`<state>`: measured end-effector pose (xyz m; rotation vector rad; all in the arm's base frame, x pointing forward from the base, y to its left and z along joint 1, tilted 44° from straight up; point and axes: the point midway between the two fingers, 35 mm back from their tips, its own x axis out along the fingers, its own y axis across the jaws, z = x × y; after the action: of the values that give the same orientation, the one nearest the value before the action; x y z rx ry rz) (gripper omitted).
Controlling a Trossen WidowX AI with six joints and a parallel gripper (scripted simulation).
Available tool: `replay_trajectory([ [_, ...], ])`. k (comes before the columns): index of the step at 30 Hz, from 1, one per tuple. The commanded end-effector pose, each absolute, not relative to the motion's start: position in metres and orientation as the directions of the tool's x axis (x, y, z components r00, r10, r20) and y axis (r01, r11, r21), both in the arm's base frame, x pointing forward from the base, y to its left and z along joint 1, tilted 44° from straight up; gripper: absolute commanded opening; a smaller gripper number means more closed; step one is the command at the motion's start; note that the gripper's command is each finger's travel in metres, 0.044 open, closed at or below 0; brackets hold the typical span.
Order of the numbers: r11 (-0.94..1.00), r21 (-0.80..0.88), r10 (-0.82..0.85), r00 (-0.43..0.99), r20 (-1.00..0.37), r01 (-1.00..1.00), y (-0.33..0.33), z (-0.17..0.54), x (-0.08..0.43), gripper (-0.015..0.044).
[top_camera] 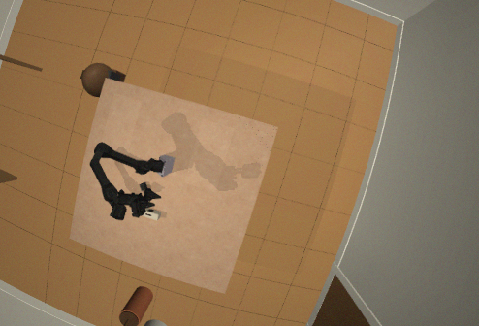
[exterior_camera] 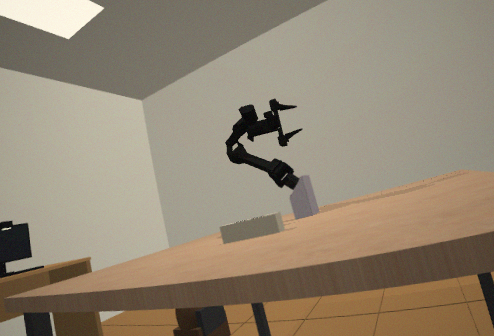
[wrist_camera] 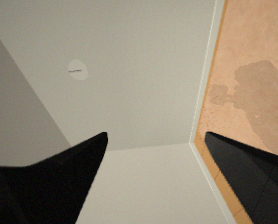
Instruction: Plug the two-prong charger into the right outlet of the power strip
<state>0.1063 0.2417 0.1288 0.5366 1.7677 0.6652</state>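
The pale power strip [top_camera: 152, 215] [exterior_camera: 252, 230] lies on the table [top_camera: 194, 252] [exterior_camera: 360, 240]. In the top view the arm covers part of it; its outlets are too small to tell apart. I cannot make out the charger in any view; it may be hidden behind the arm or the strip. My gripper [top_camera: 157, 200] [exterior_camera: 299, 118] [wrist_camera: 155, 136] is wide open and empty. It is high above the table, pointing sideways, and from above its fingers appear beside the strip.
A lavender block [top_camera: 167, 165] [exterior_camera: 304, 197] stands on the table at the lower end of the arm, near the strip. The wrist view shows mostly walls, with the table [wrist_camera: 250, 35] at the right. A red-brown cylinder [top_camera: 136, 306] is beyond the table edge.
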Motion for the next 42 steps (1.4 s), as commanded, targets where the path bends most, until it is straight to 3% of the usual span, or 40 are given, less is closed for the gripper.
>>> replay_trajectory([
  [1, 0.789, 0.613, 0.597, -0.194, -0.778, -0.03, 0.227, 0.113, 0.127, 0.044],
  [22, 0.966, 0.136, 0.16, 0.096, -0.982, -0.221, 0.122, 0.063, 0.2, 0.044],
  [42, 0.845, -0.386, -0.368, 0.121, -0.922, -0.369, -0.001, 0.054, 0.22, 0.044],
])
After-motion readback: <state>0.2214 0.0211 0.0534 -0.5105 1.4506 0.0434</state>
